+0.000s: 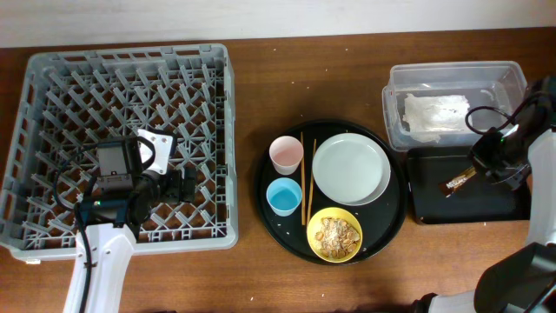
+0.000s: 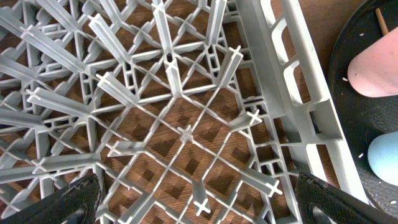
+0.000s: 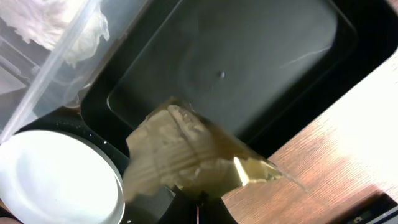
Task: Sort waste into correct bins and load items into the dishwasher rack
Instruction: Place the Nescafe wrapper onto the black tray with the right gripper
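My right gripper (image 1: 476, 172) is shut on the shiny gold-brown wrapper (image 1: 457, 183) and holds it over the shallow black tray (image 1: 486, 205). In the right wrist view the wrapper (image 3: 186, 155) hangs from the jaws (image 3: 199, 208) above the tray (image 3: 249, 56). The clear tub (image 1: 400, 130) holds the white napkin (image 1: 434, 113). My left gripper (image 1: 187, 184) is open and empty over the grey dishwasher rack (image 1: 217, 130); its fingers (image 2: 199, 202) straddle the rack's pegs (image 2: 180, 130). The pink cup (image 1: 286, 155), blue cup (image 1: 283, 196), chopsticks (image 1: 302, 178), plate (image 1: 350, 169) and yellow bowl (image 1: 314, 243) with food scraps (image 1: 336, 233) sit together.
The cups, chopsticks, plate and bowl rest on a large round black tray (image 1: 395, 209) in the middle of the wooden table. The rack's right wall (image 2: 298, 93) stands between my left gripper and the pink cup (image 2: 376, 71) and blue cup (image 2: 384, 158).
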Action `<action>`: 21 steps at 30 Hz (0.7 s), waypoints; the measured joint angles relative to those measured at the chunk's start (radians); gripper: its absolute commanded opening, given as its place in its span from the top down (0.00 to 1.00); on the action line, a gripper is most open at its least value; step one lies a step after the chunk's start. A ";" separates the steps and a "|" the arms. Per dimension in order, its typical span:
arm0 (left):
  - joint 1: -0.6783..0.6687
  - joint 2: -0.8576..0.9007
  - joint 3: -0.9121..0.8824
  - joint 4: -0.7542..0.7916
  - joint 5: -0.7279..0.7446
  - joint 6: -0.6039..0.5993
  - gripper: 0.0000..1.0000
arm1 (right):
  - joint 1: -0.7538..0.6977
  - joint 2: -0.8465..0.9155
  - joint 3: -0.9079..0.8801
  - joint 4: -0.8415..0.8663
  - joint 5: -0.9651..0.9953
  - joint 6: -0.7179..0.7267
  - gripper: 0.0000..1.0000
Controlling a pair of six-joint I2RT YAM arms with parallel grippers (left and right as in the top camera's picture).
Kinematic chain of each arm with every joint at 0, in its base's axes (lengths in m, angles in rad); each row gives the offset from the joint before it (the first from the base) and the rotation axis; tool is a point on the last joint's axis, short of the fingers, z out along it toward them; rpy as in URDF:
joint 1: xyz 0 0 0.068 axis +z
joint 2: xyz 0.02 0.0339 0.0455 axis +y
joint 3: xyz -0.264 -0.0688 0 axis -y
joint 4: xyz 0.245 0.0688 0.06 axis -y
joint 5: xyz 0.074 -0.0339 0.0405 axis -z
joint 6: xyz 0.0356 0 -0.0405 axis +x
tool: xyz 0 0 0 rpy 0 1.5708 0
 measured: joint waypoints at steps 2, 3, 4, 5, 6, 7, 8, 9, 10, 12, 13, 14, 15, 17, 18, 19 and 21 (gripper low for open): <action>0.000 0.000 0.000 0.000 0.000 0.000 0.01 | 0.000 0.002 -0.045 0.037 -0.016 0.000 0.96; 0.000 0.000 0.000 0.000 0.000 0.000 0.01 | 0.000 0.002 -0.068 0.053 -0.022 0.001 0.96; 0.000 0.000 0.000 0.000 0.000 0.000 0.01 | 0.000 0.002 -0.082 0.060 -0.026 0.002 0.96; 0.000 0.000 0.000 0.000 0.000 0.000 0.01 | 0.000 0.002 -0.089 0.066 -0.026 0.003 0.96; 0.000 0.000 0.000 0.000 0.000 0.000 0.01 | 0.000 0.002 -0.092 0.076 -0.027 0.003 0.96; 0.000 0.000 0.000 0.000 0.000 0.000 0.01 | 0.000 0.002 -0.097 0.087 -0.027 0.003 0.96; 0.000 0.000 0.000 0.000 0.000 0.000 0.01 | 0.000 0.002 -0.102 0.095 -0.030 0.003 0.96; 0.000 0.000 0.000 0.000 0.000 0.000 0.01 | -0.002 0.002 -0.107 0.105 -0.031 0.005 0.96; 0.000 0.000 0.000 0.000 0.000 0.000 0.01 | -0.003 0.002 -0.109 0.105 -0.031 0.004 0.96; 0.000 0.000 0.000 0.000 0.000 0.000 0.01 | -0.004 0.002 -0.109 0.109 -0.034 0.004 0.96; 0.000 0.000 0.000 0.000 0.000 0.000 0.01 | -0.004 0.002 -0.109 0.112 -0.034 0.005 0.96; 0.000 0.000 0.000 0.000 0.000 0.000 0.01 | -0.004 0.002 -0.109 0.116 -0.034 0.006 0.96; 0.000 0.000 0.000 0.000 0.000 0.000 0.01 | -0.004 0.002 -0.109 0.116 -0.034 0.007 0.96; 0.000 0.000 0.000 0.000 0.000 0.000 0.01 | -0.004 0.002 -0.111 0.124 -0.034 0.007 0.96; 0.000 0.000 0.000 0.000 0.000 0.000 0.01 | -0.004 0.002 -0.118 0.134 -0.034 0.007 0.96; 0.000 0.000 0.000 0.000 0.000 0.000 0.01 | -0.011 0.002 -0.136 0.151 -0.034 0.013 0.93; 0.000 0.000 0.000 0.000 0.000 0.000 0.01 | -0.030 0.002 -0.172 0.169 -0.037 0.021 0.87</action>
